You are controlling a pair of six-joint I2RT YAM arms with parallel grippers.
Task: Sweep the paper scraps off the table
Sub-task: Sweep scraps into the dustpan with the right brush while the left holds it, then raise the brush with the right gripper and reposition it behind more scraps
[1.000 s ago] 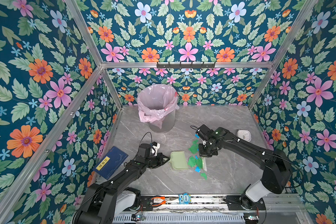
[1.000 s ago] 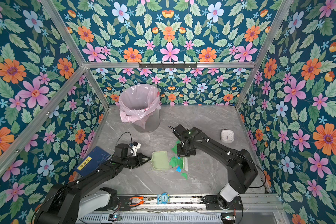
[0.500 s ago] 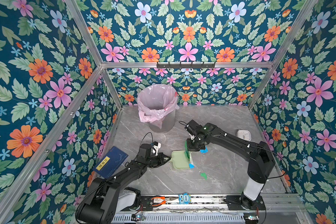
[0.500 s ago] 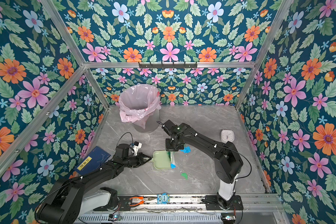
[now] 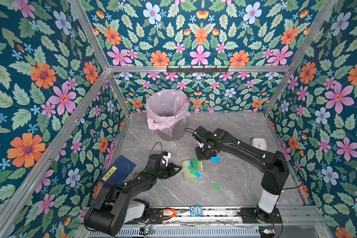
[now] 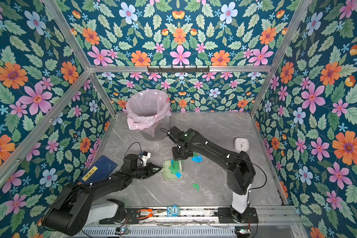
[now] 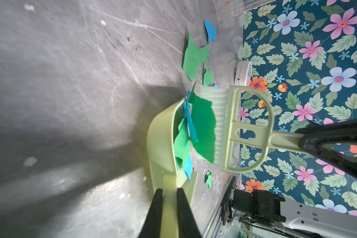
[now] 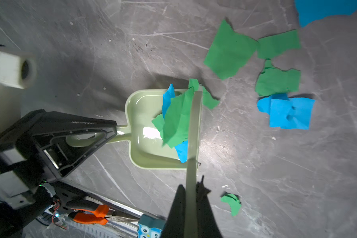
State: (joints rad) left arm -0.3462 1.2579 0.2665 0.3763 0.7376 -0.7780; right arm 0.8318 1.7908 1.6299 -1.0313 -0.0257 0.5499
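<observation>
Black left gripper [image 5: 178,170], centre-left, clamps the pale green plastic dustpan [image 5: 186,175] by its handle; torn green and blue paper scraps [image 5: 193,169] piled inside, others loose on grey marble table [image 5: 241,185] rightward; right gripper [image 8: 191,188] clenched on pale green bristle brush [image 7: 280,141]

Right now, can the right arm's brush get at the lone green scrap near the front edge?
Probably yes. The green scrap lies alone on the table, near the dustpan, and nothing stands between it and the brush.
</observation>
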